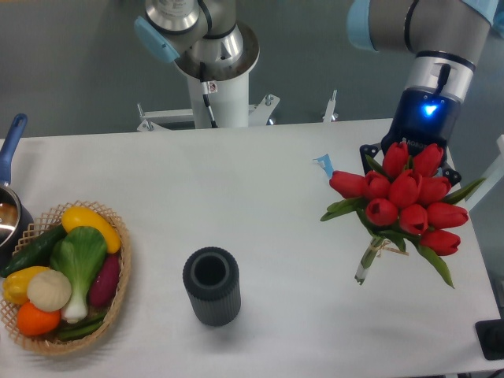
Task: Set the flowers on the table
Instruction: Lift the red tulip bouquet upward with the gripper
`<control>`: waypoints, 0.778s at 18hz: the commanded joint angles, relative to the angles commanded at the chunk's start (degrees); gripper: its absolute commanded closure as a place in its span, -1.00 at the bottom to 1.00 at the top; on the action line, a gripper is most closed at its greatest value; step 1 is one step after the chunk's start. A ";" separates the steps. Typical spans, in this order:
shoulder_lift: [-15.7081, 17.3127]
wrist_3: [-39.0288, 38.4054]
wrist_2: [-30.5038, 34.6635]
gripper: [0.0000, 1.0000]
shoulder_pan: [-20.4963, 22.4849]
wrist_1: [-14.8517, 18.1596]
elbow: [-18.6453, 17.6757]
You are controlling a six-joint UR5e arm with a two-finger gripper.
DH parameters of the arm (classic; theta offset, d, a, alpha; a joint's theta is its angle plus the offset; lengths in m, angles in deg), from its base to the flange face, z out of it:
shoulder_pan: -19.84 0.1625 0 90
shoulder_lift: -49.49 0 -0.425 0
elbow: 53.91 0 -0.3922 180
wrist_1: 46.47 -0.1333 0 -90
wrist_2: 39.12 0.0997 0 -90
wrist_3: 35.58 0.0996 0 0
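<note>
The flowers (pixel 405 195), a bunch of red tulips with green leaves and tied pale stems, hang at the right side above the white table (pixel 260 205). The stem ends (pixel 364 268) point down and left; I cannot tell if they touch the tabletop. My gripper (pixel 411 161) comes down from the upper right and sits right behind the blooms. Its fingers are hidden by the tulips, and it appears to hold the bunch.
A dark ribbed cylindrical vase (pixel 211 286) stands upright at the front centre. A wicker basket of vegetables (pixel 63 276) is at the front left, a pot with a blue handle (pixel 9 197) behind it. A small blue tag (pixel 324 164) lies left of the flowers.
</note>
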 joint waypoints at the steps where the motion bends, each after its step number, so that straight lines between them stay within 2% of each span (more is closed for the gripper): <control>1: 0.26 0.17 0.70 0.49 0.00 -0.09 -0.70; 7: 0.53 -0.26 3.69 0.49 -0.09 0.00 -0.09; 14: 1.75 0.09 14.13 0.49 -0.79 0.35 -0.09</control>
